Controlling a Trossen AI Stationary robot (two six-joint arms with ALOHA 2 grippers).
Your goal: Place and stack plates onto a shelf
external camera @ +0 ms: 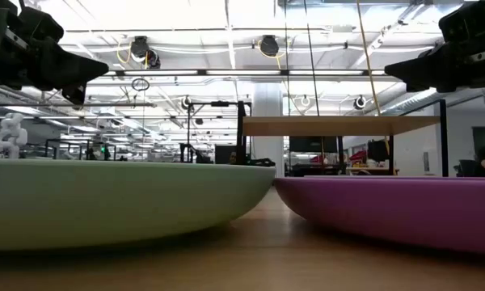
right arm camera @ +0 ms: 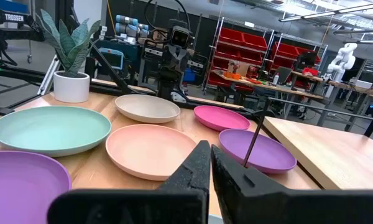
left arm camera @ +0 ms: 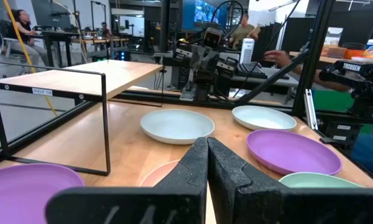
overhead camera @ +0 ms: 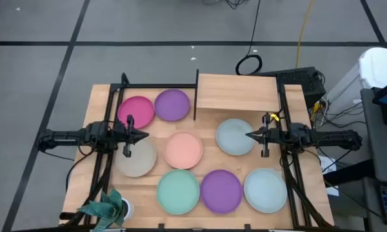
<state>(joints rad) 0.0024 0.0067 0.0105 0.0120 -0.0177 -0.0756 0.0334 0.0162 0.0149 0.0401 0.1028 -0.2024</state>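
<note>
We count eight plates: one magenta (overhead camera: pixel 136 109), two purple (overhead camera: pixel 172 104) (overhead camera: pixel 220 191), two grey-blue (overhead camera: pixel 235 136) (overhead camera: pixel 265 189), one peach (overhead camera: pixel 183 149), one beige (overhead camera: pixel 137 158), one mint green (overhead camera: pixel 178 191). One shelf (overhead camera: pixel 235 92), one potted plant (overhead camera: pixel 106 206).

Seen from above, the small raised light-wood shelf (overhead camera: pixel 235 91) sits at the table's far edge, right of centre. Left of it lie a round magenta plate (overhead camera: pixel 137 110) and a round purple plate (overhead camera: pixel 172 104) side by side. A potted green plant (overhead camera: pixel 106 207) stands at the near left corner.
</note>
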